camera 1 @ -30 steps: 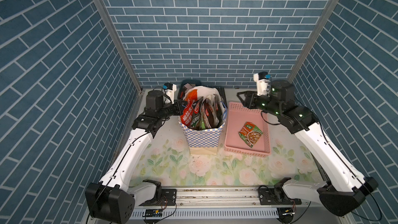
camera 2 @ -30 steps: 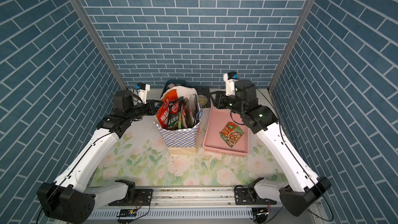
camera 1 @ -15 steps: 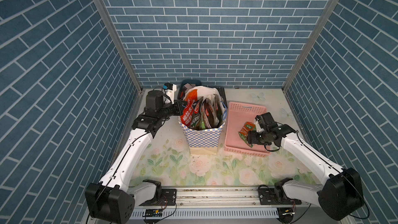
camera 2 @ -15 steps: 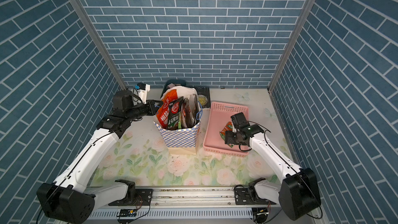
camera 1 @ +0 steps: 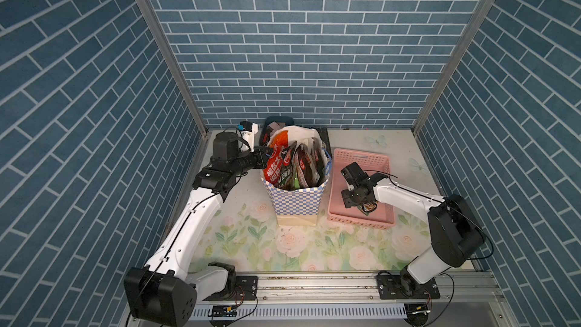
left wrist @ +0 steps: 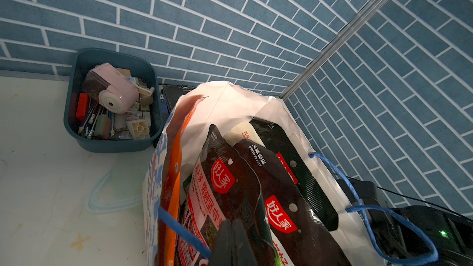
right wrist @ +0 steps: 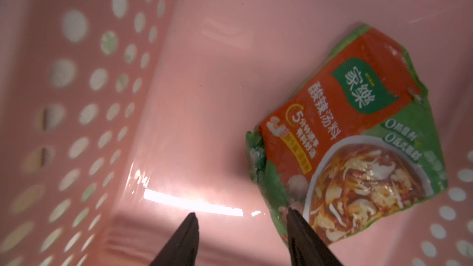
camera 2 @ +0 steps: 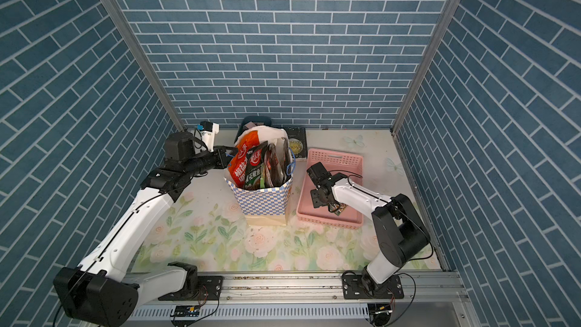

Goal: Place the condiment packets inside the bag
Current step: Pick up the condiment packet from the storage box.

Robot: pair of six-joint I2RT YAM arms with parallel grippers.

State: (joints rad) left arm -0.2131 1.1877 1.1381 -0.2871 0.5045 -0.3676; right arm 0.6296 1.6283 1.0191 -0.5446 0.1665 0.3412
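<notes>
Landmark: the tall paper bag (camera 1: 297,202), blue-and-white checkered outside and white inside, stands upright on the flowered table (camera 1: 251,240). We place everything against it.
Packets in the bag: several glossy flat foil pouches (left wrist: 230,188), black and orange-red, stand on edge inside the bag, with their tops at or below its rim.
Left gripper (left wrist: 233,223): the jaws are closed together at the bag's rim on the left arm's side, where the blue cord handle (left wrist: 179,226) runs in. We cannot tell whether paper or cord is pinched.
Why there: we judge it steadies the bag and keeps its mouth spread, so a packet can drop in without toppling it.
Basket: a pink perforated plastic basket (camera 1: 361,154) stands just beside the bag, on the right arm's side.
Remaining packet: one small green and orange-red foil pouch with a soup photo (right wrist: 358,136) lies flat, face up, on the basket floor, outside the bag.
Right gripper (right wrist: 240,214): it is low inside the basket with its jaws moderately apart and nothing between them.
Packet against pincer: one fingertip (right wrist: 294,218) overlaps the pouch's corner. The rest of the pouch lies out to that side, beyond the gap, and the other fingertip is over bare floor.
Judgement: the grip is not centred. We would shift toward the pouch before closing, since a flat foil on smooth plastic may slide.
</notes>
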